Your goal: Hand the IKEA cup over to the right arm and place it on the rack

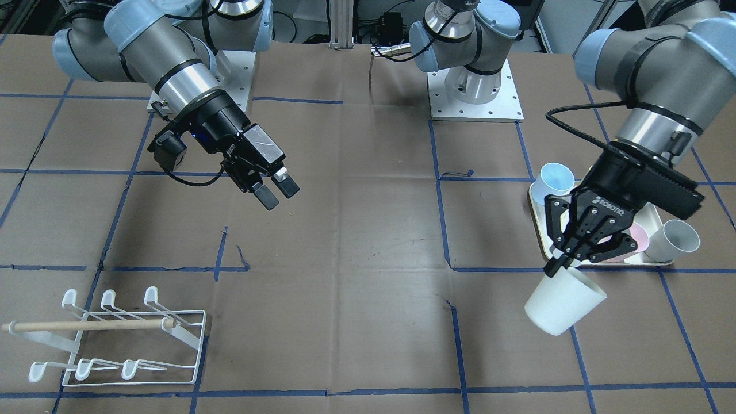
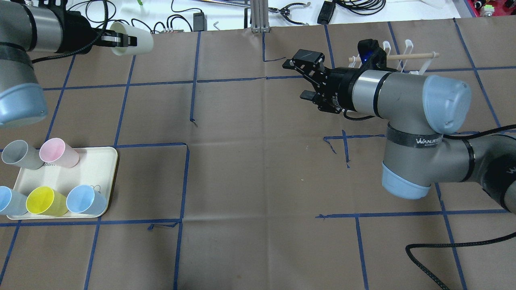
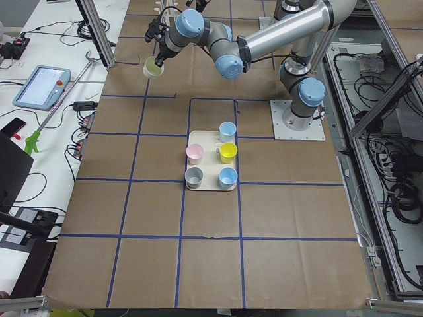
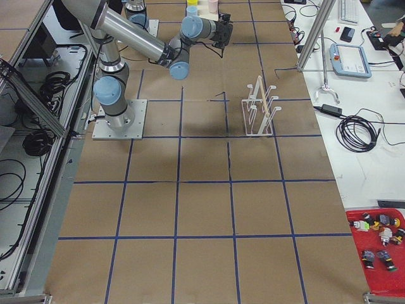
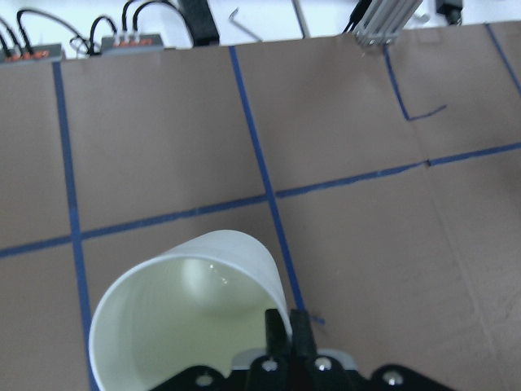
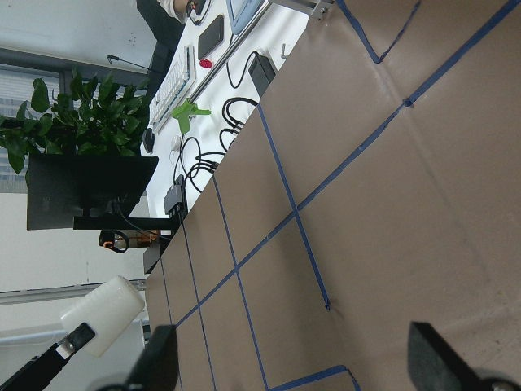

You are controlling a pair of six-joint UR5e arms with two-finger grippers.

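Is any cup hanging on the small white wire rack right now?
No: every peg of the white wire rack is bare, and the pale cream cup is held by the fingers of the left gripper.

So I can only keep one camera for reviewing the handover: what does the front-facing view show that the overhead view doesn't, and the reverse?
Front-facing only: the whole rack, pegs and dowel unobstructed. Overhead only: all five cups on the tray, grey, pink, yellow and two blue; front-facing, the left gripper hides several. Both: the white cup held in the air by the left gripper, and the right gripper open, empty, well apart from it.
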